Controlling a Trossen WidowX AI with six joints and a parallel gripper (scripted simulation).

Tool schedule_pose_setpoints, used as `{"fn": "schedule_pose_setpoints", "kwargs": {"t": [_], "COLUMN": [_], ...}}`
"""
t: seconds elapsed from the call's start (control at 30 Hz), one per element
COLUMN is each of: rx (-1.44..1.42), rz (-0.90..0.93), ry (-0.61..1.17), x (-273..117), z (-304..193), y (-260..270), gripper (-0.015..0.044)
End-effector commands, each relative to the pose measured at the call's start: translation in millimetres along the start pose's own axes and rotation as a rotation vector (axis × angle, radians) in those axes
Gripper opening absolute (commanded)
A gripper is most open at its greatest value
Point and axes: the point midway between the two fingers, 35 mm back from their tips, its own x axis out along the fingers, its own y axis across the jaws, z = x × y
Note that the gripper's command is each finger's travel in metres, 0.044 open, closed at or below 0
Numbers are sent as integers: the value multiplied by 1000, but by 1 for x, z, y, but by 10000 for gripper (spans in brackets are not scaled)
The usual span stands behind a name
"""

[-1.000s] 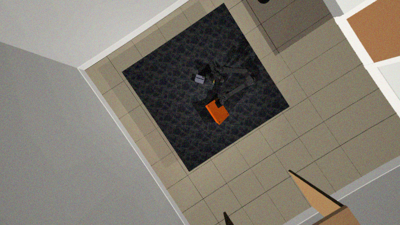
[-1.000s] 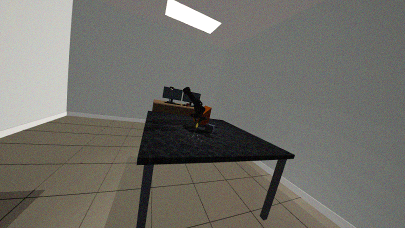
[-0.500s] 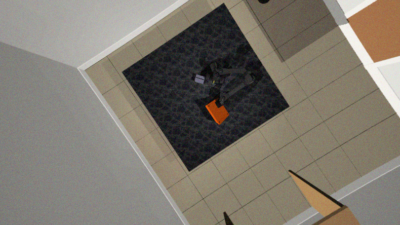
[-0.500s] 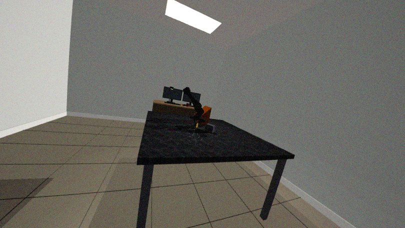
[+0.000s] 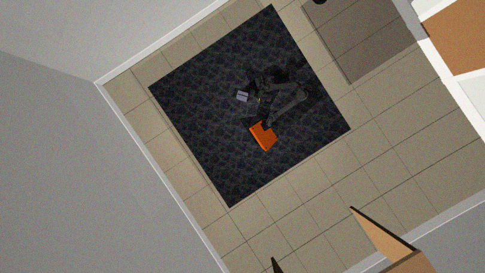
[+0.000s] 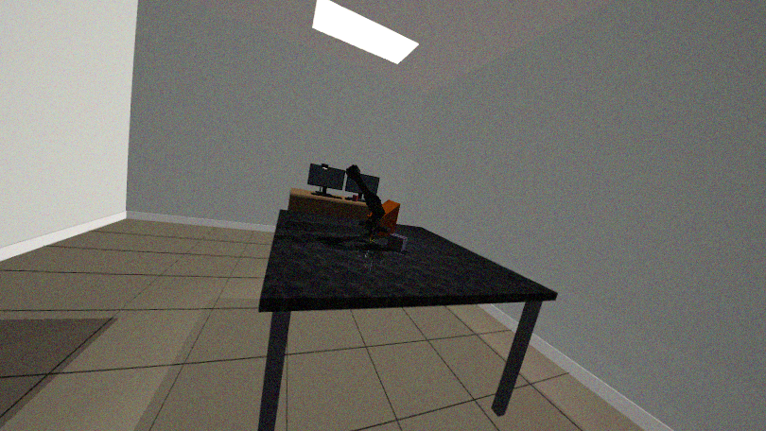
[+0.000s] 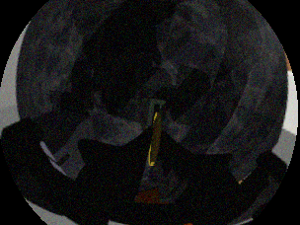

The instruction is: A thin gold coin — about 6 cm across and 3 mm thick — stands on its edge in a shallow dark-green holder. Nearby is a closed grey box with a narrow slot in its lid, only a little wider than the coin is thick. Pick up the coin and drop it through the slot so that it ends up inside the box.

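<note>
From the wrist view I see the coin (image 7: 154, 135) as a thin gold strip, edge-on and upright, right in the middle of the picture. The tool (image 7: 156, 150) has its jaws drawn in almost fully, one dark finger on each face of the coin, so I read it as clamped on the coin. The wrist picture is very dark. I can't make out the green holder in it, and I can't tell whether the coin's lower edge sits in anything.

From the top view, the arm (image 5: 288, 100) reaches across the dark surface (image 5: 203, 135) and folds back toward the middle, with the tool (image 5: 260, 100) pointing down. The grey box (image 5: 242, 96) sits just beside the tool, apart from it. Its slot shows as a faint line on the lid. A bright orange block (image 5: 263, 135) lies on the surface near the arm's base, on the far side of the tool from the box.

From the exterior view, the tool (image 6: 372, 235) hangs low over the surface, with the box (image 6: 399, 243) close by and the orange block (image 6: 390, 214) behind. The coin is too small to pick out here — only the wrist and top views show it.
</note>
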Motion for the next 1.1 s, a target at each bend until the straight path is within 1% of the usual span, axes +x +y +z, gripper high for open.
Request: {"fn": "schedule_pose_setpoints", "kwargs": {"t": [0.0, 0.27, 1.07], "rx": [-3, -3, -2], "rz": [2, 3, 10], "ry": [1, 2, 10], "x": [0, -3, -61], "z": [0, 0, 1], "y": [0, 1, 6], "gripper": [0, 0, 0]}}
